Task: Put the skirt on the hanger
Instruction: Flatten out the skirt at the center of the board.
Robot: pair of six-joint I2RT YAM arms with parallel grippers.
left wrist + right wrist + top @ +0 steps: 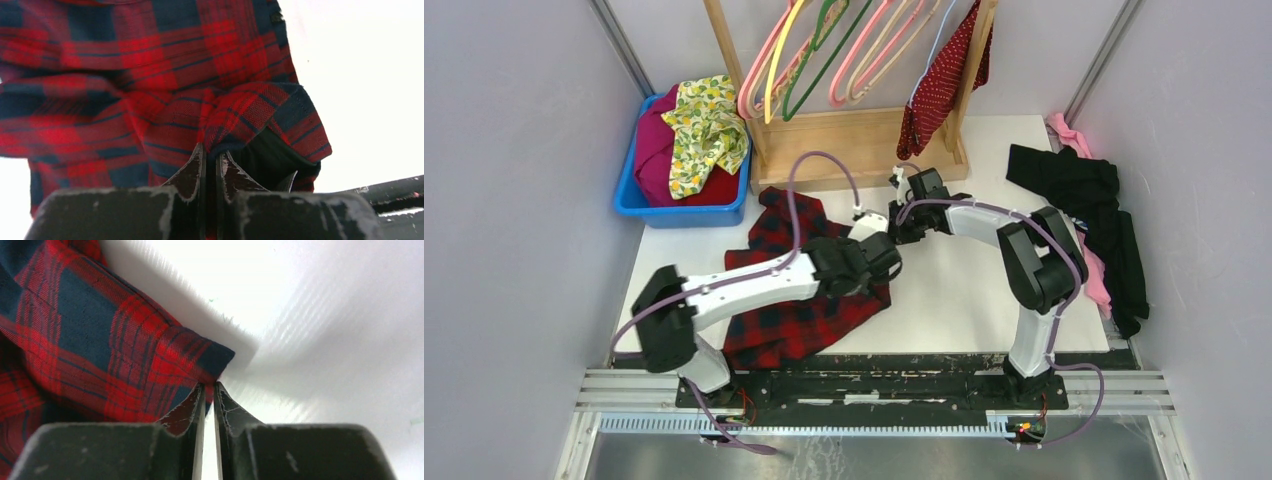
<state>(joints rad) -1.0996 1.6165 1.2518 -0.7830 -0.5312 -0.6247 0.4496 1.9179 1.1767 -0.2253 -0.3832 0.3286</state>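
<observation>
Observed skirt (939, 80) hanging at right end of far rack (864, 140), long axis steeply tilted, lower end pointing near-left. Noted left gripper (210, 152) pinching plaid garment (125, 75) fold, right gripper (209, 386) pinching its corner.

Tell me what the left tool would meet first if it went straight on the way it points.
The plaid garment: the left tool is shut with its tips right at a fold of it, apparently pinching it.

Left gripper (211, 150), right gripper (208, 385) (both clamped)
</observation>
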